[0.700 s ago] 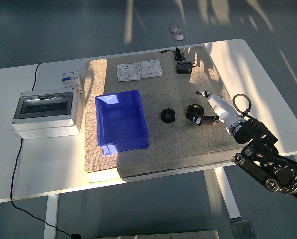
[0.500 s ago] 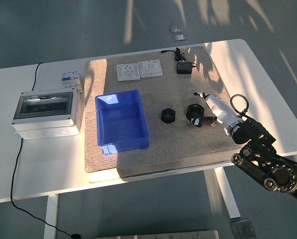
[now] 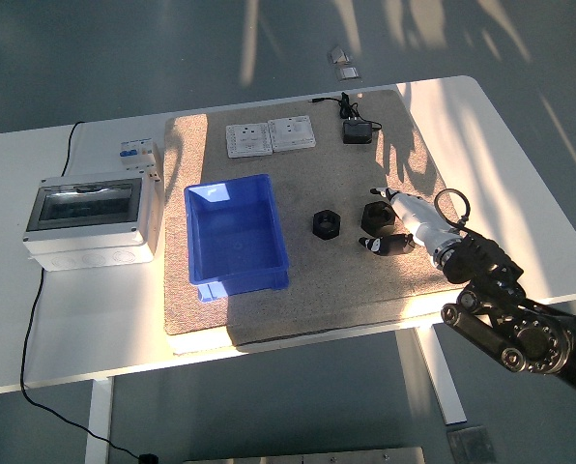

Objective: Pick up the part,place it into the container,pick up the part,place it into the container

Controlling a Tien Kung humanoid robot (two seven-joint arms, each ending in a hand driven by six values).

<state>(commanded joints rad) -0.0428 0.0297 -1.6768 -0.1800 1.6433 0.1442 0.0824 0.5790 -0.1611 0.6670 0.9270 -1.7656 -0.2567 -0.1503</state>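
Two black hexagonal nut-like parts lie on the tan mat: one near the mat's middle, the other to its right. The blue open container stands on the mat's left part and is empty. My right hand, white with black fingertips, comes in from the lower right. Its fingers are spread around the right part, a thumb in front of it and a finger behind it. I cannot tell whether they touch it. The left arm is out of view.
A grey electrical box with a clear lid stands at the left. A small breaker is behind it. Two white wall sockets and a black power adapter lie at the mat's far edge. A cable runs off the table's left side.
My right hand has moved slightly down toward the mat, closing in on the right black part, its fingers now on either side of it. Both parts lie where they were.
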